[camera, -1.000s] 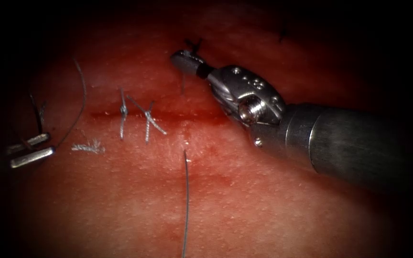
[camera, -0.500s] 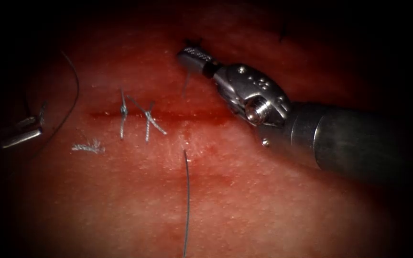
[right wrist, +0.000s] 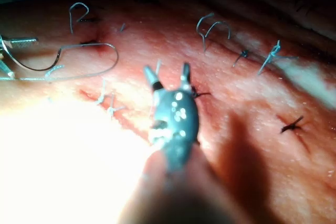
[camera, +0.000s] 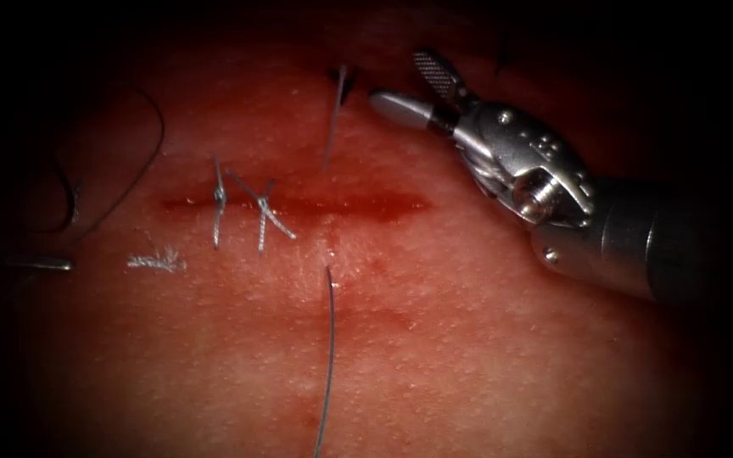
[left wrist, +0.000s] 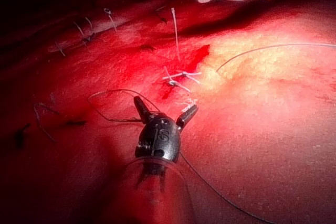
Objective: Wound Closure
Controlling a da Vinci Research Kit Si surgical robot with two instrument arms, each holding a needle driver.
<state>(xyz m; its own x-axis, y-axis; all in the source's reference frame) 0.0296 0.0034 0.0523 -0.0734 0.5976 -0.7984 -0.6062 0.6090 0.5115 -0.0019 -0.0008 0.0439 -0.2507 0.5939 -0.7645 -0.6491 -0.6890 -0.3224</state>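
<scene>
Endoscope view: the right tool point(camera: 413, 85), at about one o'clock, has let go and drawn back toward two o'clock; a second ago its jaws were clamped on the thread point(camera: 332, 119) above the cut point(camera: 299, 204), and now they stand apart, holding nothing. That freed strand stands up from the tissue point(camera: 468, 356) at twelve o'clock. The left tool point(left wrist: 165, 114) has slid off toward nine o'clock; its jaws are spread and empty. Beside it lies a curved wire that looks like the needle point(right wrist: 79, 59), out of the tissue and unheld. No containers here.
</scene>
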